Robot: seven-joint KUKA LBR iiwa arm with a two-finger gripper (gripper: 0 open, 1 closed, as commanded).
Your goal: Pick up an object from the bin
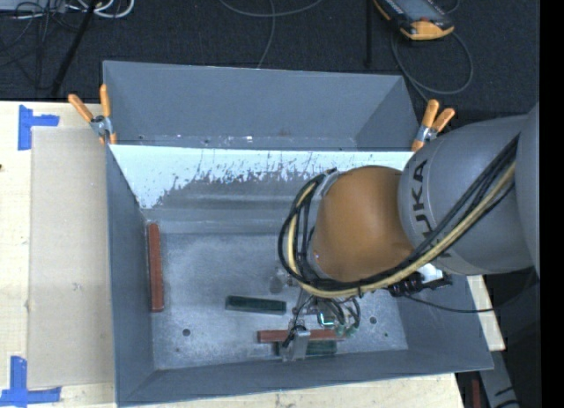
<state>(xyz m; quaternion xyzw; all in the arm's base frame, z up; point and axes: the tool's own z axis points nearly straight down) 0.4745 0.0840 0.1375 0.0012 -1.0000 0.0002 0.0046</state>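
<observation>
Reddish-brown bar (pixel 273 336) at the front of the bin (pixel 220 256) sits under the claw (pixel 298 343), likely its target; claw's width: cannot tell

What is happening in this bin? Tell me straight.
A robot arm reaches into the grey bin from the right. Its hand is down near the front wall, at a short reddish-brown stick on the floor. A dark green strip lies close by, a long brown bar at the left.
</observation>
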